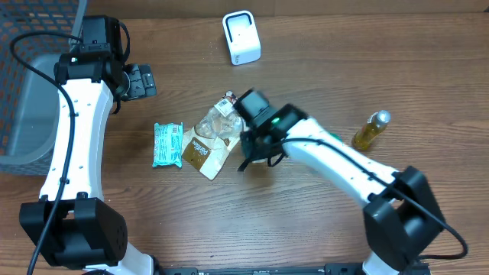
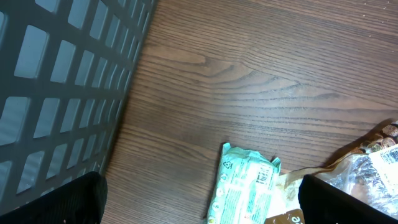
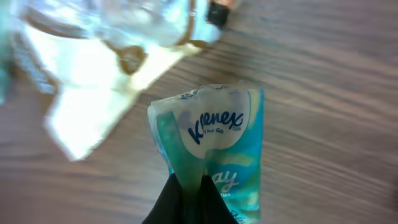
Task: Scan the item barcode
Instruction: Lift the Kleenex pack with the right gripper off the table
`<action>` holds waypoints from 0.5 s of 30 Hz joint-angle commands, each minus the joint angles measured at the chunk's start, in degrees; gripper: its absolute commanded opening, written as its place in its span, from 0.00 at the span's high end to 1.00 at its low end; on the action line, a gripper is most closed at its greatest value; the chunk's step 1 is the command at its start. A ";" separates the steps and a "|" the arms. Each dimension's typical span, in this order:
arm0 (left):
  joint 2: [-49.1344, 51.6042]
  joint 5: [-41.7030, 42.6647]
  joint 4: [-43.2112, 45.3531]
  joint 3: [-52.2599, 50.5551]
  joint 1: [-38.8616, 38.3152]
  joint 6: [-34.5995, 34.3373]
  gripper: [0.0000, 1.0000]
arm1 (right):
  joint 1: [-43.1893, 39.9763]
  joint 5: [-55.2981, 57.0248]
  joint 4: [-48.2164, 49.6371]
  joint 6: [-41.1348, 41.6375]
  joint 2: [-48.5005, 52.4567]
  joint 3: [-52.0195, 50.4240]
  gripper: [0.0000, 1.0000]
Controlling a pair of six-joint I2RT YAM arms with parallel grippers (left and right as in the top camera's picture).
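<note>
In the right wrist view a teal and white Kleenex tissue pack (image 3: pixel 219 134) hangs just above the wooden table. My right gripper (image 3: pixel 189 186) is shut on a pinched fold of its wrapper. From overhead that gripper (image 1: pixel 257 150) sits at the table's middle, and the wrist hides the pack. The white barcode scanner (image 1: pixel 241 37) stands at the back centre, well away from the pack. My left gripper (image 1: pixel 142 80) is open and holds nothing, at the back left beside the basket.
A grey mesh basket (image 1: pixel 23 107) fills the left edge. A mint green packet (image 1: pixel 167 144) and a clear and brown snack bag (image 1: pixel 210 139) lie left of the right gripper. A small yellow bottle (image 1: pixel 370 130) lies at the right.
</note>
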 commanded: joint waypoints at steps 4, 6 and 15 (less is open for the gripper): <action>-0.42 -0.35 0.04 1.01 -0.39 0.09 0.00 | -5.62 -18.05 0.24 0.61 -0.87 1.05 0.96; -0.42 -0.35 0.07 1.01 -0.39 0.09 0.00 | -6.29 -18.05 0.26 0.61 -0.87 0.87 0.96; -0.42 -0.35 0.04 1.01 -0.39 0.09 0.00 | -6.64 -18.12 0.96 0.63 -0.87 0.76 0.96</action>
